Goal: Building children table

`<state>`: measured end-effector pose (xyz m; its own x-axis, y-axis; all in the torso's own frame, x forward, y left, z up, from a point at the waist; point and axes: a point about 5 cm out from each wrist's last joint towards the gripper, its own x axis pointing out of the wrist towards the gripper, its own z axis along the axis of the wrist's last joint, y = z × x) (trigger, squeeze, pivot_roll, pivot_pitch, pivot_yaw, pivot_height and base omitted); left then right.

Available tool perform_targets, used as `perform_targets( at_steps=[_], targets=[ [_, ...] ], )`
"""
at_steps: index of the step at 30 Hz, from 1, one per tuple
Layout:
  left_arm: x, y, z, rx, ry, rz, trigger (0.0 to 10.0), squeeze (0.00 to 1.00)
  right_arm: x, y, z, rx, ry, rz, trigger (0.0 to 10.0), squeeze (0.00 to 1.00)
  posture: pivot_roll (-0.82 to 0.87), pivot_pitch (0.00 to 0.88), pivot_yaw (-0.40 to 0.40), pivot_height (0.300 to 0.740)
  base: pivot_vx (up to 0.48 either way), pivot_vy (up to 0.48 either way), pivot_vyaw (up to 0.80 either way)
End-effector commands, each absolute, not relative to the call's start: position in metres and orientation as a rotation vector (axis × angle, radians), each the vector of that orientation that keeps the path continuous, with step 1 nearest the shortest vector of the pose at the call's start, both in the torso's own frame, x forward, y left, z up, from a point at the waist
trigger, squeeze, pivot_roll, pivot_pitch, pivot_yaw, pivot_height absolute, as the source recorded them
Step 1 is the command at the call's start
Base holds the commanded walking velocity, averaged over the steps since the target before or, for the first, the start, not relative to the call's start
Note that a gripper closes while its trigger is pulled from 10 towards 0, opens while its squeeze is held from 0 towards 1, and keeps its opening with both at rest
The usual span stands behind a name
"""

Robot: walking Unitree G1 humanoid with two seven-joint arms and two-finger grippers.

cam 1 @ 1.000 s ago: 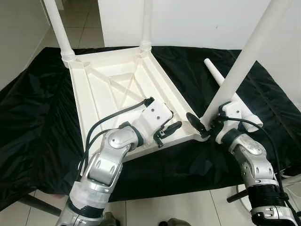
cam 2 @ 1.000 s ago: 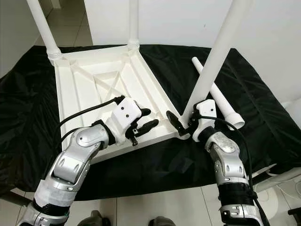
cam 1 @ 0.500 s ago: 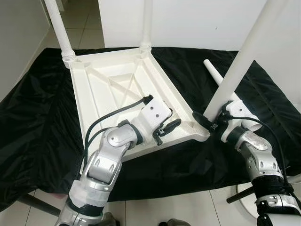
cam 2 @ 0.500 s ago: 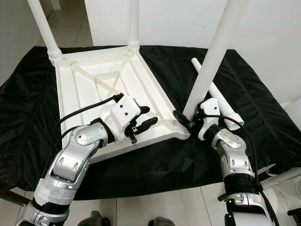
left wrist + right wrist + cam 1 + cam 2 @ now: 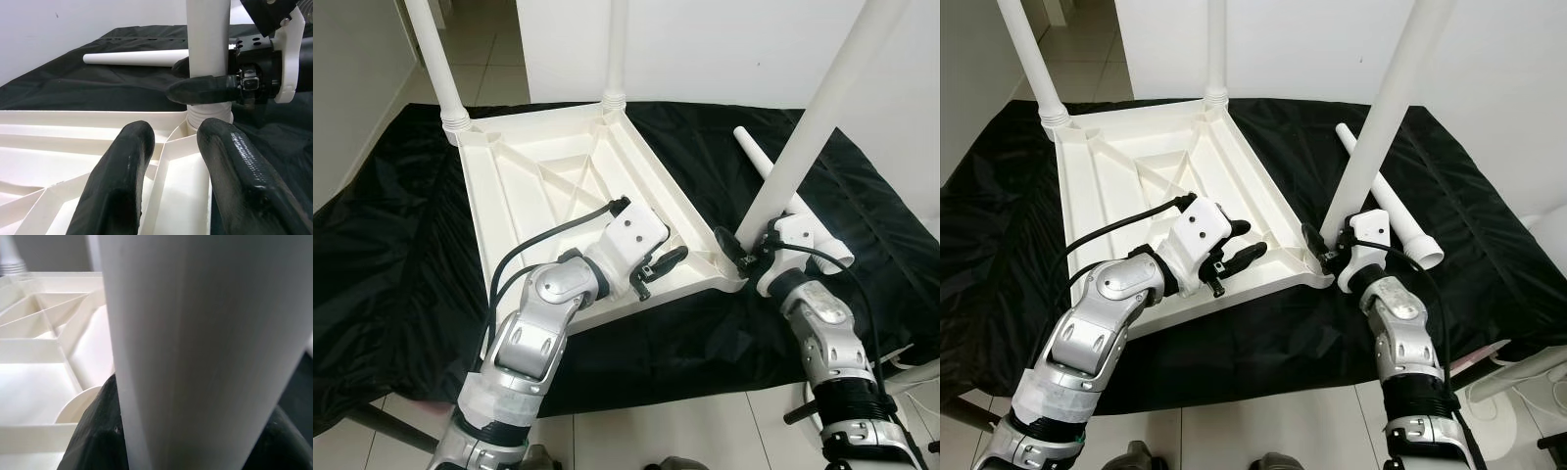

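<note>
right gripper (image 5: 741,251) fingers clamp leg (image 5: 800,149) at tabletop (image 5: 538,181) corner | left gripper (image 5: 658,266) fingers apart, empty, over rim

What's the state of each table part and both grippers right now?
Tabletop: upside down on the black cloth.
Far legs: two, upright in corner sockets.
Near-right leg: at its corner socket, tilted.
Spare leg: lying on cloth.
Right gripper: shut on near-right leg.
Left gripper: open, over tabletop's near edge.
</note>
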<state>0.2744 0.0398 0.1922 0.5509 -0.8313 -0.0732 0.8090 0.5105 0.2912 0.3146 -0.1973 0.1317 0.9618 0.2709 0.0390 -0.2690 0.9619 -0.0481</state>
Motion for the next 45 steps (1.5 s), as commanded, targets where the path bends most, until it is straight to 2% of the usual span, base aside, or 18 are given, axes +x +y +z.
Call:
perform_targets(
  at_steps=[1,4,12,18,28,29,30,35,37,38,39,42,45],
  targets=[
    [0.280,0.045,0.194,0.312,-0.095,-0.876,10.0,0.00,0.306,-0.200,0.107,-0.010,0.077,0.125,10.0,0.00,-0.09,0.021,-0.008,0.740,0.000,0.000,0.00],
    [0.280,0.047,0.194,0.311,-0.092,-0.873,10.0,0.00,0.303,-0.198,0.105,0.004,0.086,0.048,10.0,0.00,-0.09,0.021,-0.008,0.740,0.000,0.000,0.00],
    [0.280,0.045,0.194,0.307,-0.094,-0.874,10.0,0.00,0.285,-0.165,0.101,0.079,0.095,-0.220,10.0,0.00,-0.10,0.013,-0.004,0.740,0.000,0.000,0.00],
    [0.280,0.044,0.195,0.308,-0.096,-0.881,10.0,0.00,0.282,-0.155,0.105,0.104,0.105,-0.242,10.0,0.00,-0.10,0.006,0.002,0.740,0.000,0.000,0.00],
    [0.280,0.044,0.195,0.313,-0.099,-0.887,10.0,0.00,0.282,-0.156,0.113,0.094,0.063,-0.246,10.0,0.00,-0.10,0.000,0.007,0.740,0.000,0.000,0.00],
    [0.280,0.044,0.195,0.314,-0.098,-0.889,10.0,0.00,0.281,-0.157,0.115,0.100,0.050,-0.233,10.0,0.98,-0.10,0.000,0.009,0.740,0.000,0.000,0.00],
    [0.280,0.044,0.195,0.314,-0.098,-0.890,10.0,0.00,0.281,-0.159,0.118,0.100,0.030,-0.222,10.0,1.00,-0.10,0.000,0.009,0.740,0.000,0.000,0.00],
    [0.279,0.044,0.195,0.314,-0.098,-0.892,10.0,0.00,0.280,-0.163,0.122,0.104,-0.004,-0.196,10.0,1.00,-0.09,0.000,0.007,0.740,0.000,0.000,0.00],
    [0.279,0.043,0.195,0.316,-0.100,-0.890,10.0,0.00,0.280,-0.171,0.127,0.136,-0.052,-0.066,10.0,1.00,-0.09,0.000,0.003,0.740,0.000,0.000,0.00],
    [0.279,0.043,0.195,0.314,-0.100,-0.890,10.0,0.00,0.279,-0.178,0.130,0.143,-0.073,0.016,10.0,0.60,-0.09,0.000,0.001,0.740,0.000,0.000,0.00],
    [0.279,0.043,0.195,0.314,-0.100,-0.889,10.0,0.00,0.279,-0.183,0.132,0.156,-0.083,0.088,10.0,0.00,-0.09,0.000,0.001,0.740,0.000,0.000,0.00],
    [0.279,0.043,0.195,0.311,-0.099,-0.889,10.0,0.00,0.279,-0.196,0.137,0.072,-0.102,0.222,10.0,0.00,-0.09,0.000,0.002,0.740,0.000,0.000,0.00],
    [0.279,0.042,0.195,0.310,-0.100,-0.890,10.0,0.00,0.280,-0.201,0.139,0.030,-0.107,0.275,10.0,0.00,-0.09,0.000,0.004,0.740,0.000,0.000,0.00]
  ],
)
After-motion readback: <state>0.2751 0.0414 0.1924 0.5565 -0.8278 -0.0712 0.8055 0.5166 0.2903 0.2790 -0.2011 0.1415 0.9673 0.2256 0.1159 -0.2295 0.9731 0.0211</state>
